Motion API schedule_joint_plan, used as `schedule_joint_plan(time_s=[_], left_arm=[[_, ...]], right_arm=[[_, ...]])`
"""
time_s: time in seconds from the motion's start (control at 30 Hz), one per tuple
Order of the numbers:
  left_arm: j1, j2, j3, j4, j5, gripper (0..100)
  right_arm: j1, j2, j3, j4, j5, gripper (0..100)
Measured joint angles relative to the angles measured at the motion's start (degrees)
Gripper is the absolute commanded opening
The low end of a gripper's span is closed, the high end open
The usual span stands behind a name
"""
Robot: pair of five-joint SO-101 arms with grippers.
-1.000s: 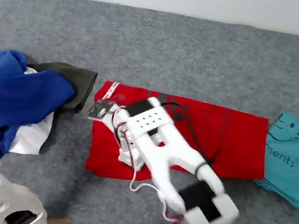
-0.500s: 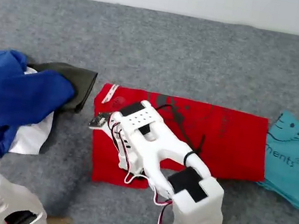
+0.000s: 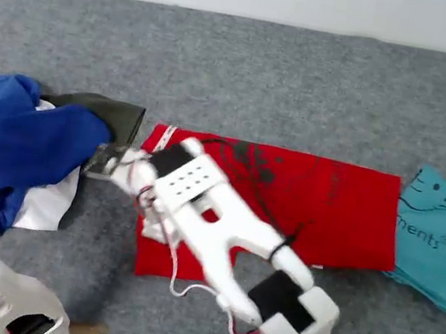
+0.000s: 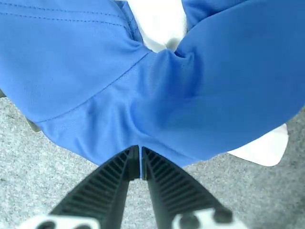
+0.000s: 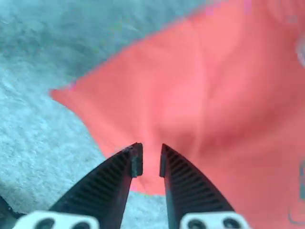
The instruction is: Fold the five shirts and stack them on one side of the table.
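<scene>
The red shirt is laid flat at centre frame, its right edge touching the teal shirt, and open grey table is seen across the upper half. The right gripper, jaws narrowly parted, is held over the red shirt's corner. The left gripper, jaws pressed together, is held at the edge of the blue shirt at left.

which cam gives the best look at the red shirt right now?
High view: the red shirt lies nearly whole, flat on the table, the right arm crossing one end. The right wrist view shows one corner beyond its fingers. The left wrist view looks at the blue shirt.
</scene>
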Motion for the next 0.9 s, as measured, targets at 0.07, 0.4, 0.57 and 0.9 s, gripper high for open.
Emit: schedule_joint_plan(time_s=[0.07, 0.4, 0.57, 0.9], left_arm=[[0.00, 0.00, 0.00, 0.00, 0.00, 2], [0.00, 0.00, 0.00, 0.00, 0.00, 2], [0.00, -1.14, 0.00, 0.00, 0.00, 2], [0.00, -2.37, -0.09, 0.00, -0.09, 2]], right_arm=[[-1.93, 3.08, 0.00, -1.14, -0.09, 5.8], [-3.34, 11.25, -6.15, -5.80, -0.18, 10.7], [-3.34, 10.46, -10.29, 2.20, -0.18, 14.3], [-3.34, 7.38, -10.37, 12.92, -2.73, 27.0]])
